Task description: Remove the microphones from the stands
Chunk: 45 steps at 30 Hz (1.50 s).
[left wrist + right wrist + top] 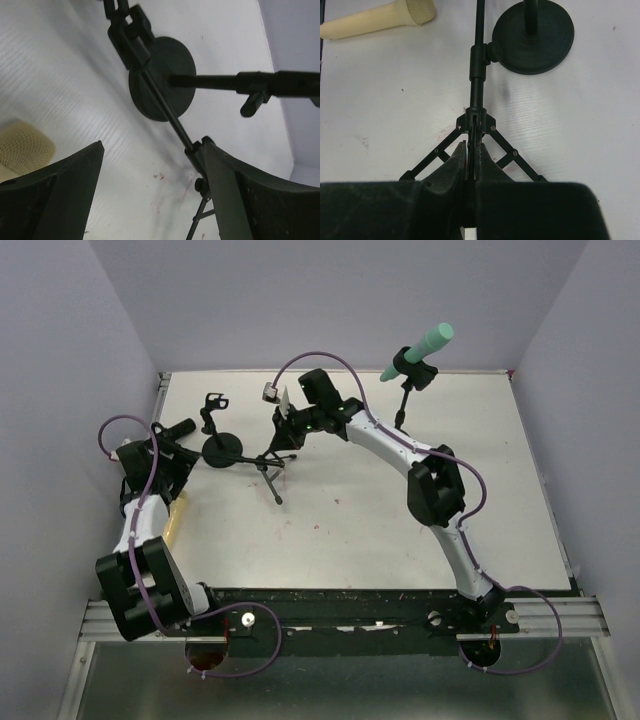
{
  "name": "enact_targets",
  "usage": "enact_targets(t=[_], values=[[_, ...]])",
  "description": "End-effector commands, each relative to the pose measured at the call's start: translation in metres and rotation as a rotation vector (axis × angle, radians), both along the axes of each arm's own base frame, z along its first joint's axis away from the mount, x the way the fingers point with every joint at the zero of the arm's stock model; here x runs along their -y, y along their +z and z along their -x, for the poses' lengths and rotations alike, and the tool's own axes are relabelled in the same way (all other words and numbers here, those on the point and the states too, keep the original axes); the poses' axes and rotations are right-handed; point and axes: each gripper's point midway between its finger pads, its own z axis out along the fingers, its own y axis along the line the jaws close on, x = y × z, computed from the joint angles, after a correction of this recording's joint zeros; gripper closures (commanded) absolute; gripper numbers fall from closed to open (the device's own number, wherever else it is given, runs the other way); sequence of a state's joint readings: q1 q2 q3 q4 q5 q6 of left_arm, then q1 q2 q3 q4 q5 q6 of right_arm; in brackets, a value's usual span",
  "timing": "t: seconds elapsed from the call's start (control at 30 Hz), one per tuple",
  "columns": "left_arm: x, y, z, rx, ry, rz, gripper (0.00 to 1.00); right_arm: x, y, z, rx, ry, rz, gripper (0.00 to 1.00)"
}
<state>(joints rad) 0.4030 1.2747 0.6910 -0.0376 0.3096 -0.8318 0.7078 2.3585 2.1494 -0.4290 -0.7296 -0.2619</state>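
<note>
We see the left claw [152, 149] released, its two dark fingers [65, 185] spread wide with nothing held between them. The cream microphone [22, 147] lies flat on the table just outside that claw's left finger and touches neither finger. From above it lies alongside the left arm, close to the wrist.

The right claw [471, 147] is clenched. Its fingertips are pressed together on the thin stem at the foot of the tripod stand [476, 90], just under the hub where the legs fan out to either side. The stand's pole runs straight ahead of this claw. In this claw's view the cream microphone lies well ahead and to the left, apart from the pole. The round-base stand [532, 37] sits ahead and to the right, with its disc just beside the pole's collar.

Well away from both claws, past the right arm's elbow at the far edge of the table, a green microphone [420, 348] sits tilted atop a third stand [404, 405].
</note>
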Motion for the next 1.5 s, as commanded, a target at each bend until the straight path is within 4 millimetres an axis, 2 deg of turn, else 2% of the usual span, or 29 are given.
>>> enact_targets(t=[0.0,0.07,0.17,0.37,0.53,0.77,0.87,1.0,1.23,1.4,1.47], values=[[-0.024,0.026,-0.037,0.071,0.062,-0.018,0.12,-0.005,0.05,0.015,0.017,0.044,-0.097,0.99],[-0.028,0.028,-0.047,0.082,0.065,-0.014,0.14,-0.004,0.048,0.017,0.009,0.043,-0.092,0.99],[-0.03,0.018,-0.055,0.046,0.082,0.025,0.18,-0.003,0.051,0.022,0.011,0.042,-0.089,0.99],[-0.03,-0.005,-0.056,-0.025,0.106,0.079,0.24,-0.006,0.051,0.026,-0.015,0.027,-0.094,0.99],[-0.031,-0.029,-0.049,-0.118,0.156,0.124,0.3,-0.012,0.053,0.032,-0.039,0.026,-0.104,0.99],[-0.033,-0.041,-0.057,-0.142,0.148,0.107,0.36,-0.013,0.052,0.036,-0.068,0.023,-0.108,0.99],[-0.028,-0.043,-0.063,-0.137,0.124,0.108,0.45,-0.012,0.05,0.037,-0.076,0.02,-0.106,0.99],[-0.026,-0.039,-0.07,-0.119,0.111,0.107,0.59,-0.011,0.046,0.039,-0.085,0.019,-0.099,0.99],[-0.022,-0.015,-0.07,-0.083,0.109,0.117,0.82,-0.01,0.034,0.043,-0.064,0.06,-0.07,0.99],[-0.014,0.018,-0.069,0.004,0.062,0.104,1.0,-0.006,0.035,0.047,-0.022,0.079,-0.052,0.99],[-0.009,0.034,-0.068,0.049,0.039,0.089,1.0,-0.004,0.036,0.046,0.0,0.085,-0.045,0.97]])
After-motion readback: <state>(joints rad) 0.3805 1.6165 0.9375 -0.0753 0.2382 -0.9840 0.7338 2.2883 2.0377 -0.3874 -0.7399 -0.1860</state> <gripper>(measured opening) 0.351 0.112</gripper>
